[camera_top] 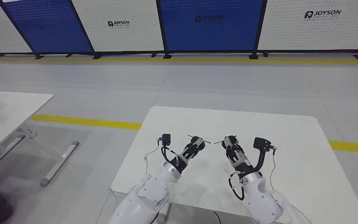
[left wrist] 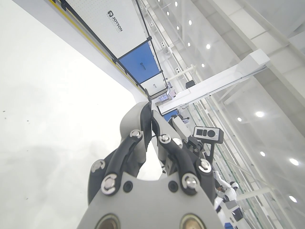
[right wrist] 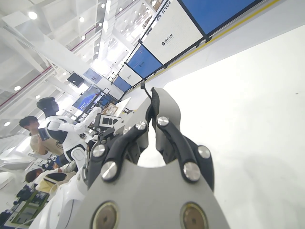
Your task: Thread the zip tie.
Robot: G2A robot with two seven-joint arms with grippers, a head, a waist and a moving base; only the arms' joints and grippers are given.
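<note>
Now | left hand [left wrist: 149,113], right hand [right wrist: 152,101] clamp zip tie [right wrist: 143,87] | ends facing each other

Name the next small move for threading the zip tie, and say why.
Probably ease the right gripper toward the left gripper: each is shut on a zip tie end, and the tips sit apart, not yet threaded.

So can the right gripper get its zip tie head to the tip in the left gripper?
Probably yes: left gripper and right gripper face each other above the table, only air between tip and head.
</note>
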